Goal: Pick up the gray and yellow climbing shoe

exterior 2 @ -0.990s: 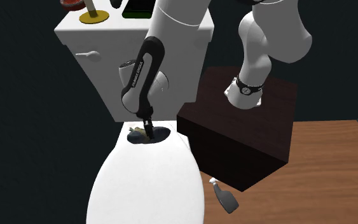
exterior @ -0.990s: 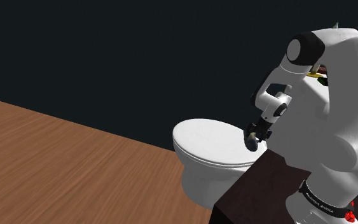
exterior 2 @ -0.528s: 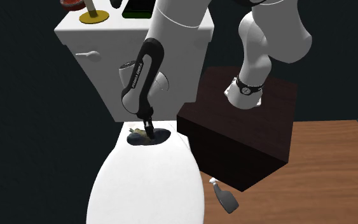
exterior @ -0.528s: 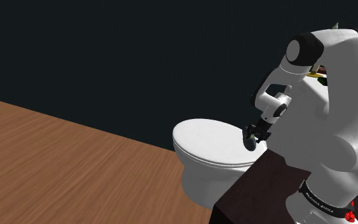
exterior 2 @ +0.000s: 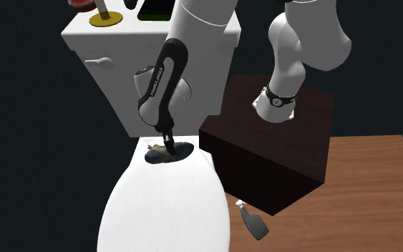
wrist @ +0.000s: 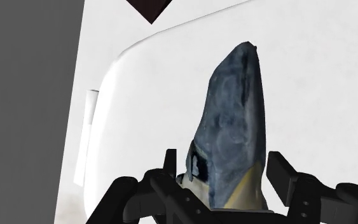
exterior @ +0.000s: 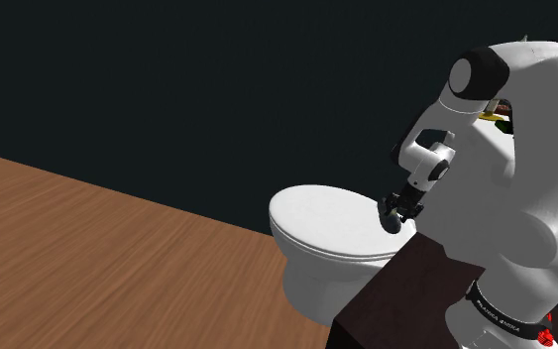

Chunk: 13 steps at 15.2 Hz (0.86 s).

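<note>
**Fingers around the shoe, lift to come**

Fingers [wrist: 279, 175], black and paired, stand one on each side of the heel end of the blue-grey climbing shoe with a pale yellow edge [wrist: 231, 127]. From the hand's own camera they look open around it, with a gap at the left finger, so I take it as straddled rather than gripped yet. The shoe lies on the closed, smooth white toilet lid [exterior 2: 164, 207], at the lid's back end just in front of the white tank [exterior 2: 114, 50], with its toe pointing away from the hand. From the far side of the toilet the shoe [exterior 2: 157, 153] is a small dark lump under the fingers [exterior 2: 168, 147], and I cannot tell whether its sole is touching the lid or just off it. The dark brown box [exterior 2: 271, 150] that carries the arm stands right beside the lid.

To my eye the grasp is not yet made and closing the fingers is the step in hand. What comes next should be a straight rise off the lid, grip held firm, since the narrow heel could slip or swing.
</note>
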{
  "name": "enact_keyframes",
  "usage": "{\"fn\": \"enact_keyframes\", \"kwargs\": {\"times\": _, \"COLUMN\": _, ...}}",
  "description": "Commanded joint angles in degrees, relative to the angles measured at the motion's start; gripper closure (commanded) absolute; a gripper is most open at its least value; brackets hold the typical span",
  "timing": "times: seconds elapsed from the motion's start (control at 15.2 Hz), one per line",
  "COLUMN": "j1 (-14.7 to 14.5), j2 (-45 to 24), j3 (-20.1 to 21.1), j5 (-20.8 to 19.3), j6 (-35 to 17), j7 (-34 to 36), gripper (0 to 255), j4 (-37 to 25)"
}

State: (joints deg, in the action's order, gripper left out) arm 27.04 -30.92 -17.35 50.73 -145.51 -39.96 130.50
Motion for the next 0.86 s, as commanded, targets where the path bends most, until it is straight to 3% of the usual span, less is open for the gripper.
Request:
{"fn": "enact_keyframes", "kwargs": {"times": 0.0, "j1": -0.1, "j2": 1.8, "j3": -1.3, "j5": -1.1, "j6": 0.5, "j7": 1.0, "gripper": 255, "j4": 0.6}}
{"fn": "enact_keyframes", "kwargs": {"times": 0.79, "j1": -2.9, "j2": 10.0, "j3": -5.3, "j5": -8.7, "j6": 4.1, "j7": 7.5, "gripper": 255, "j4": 3.4}}
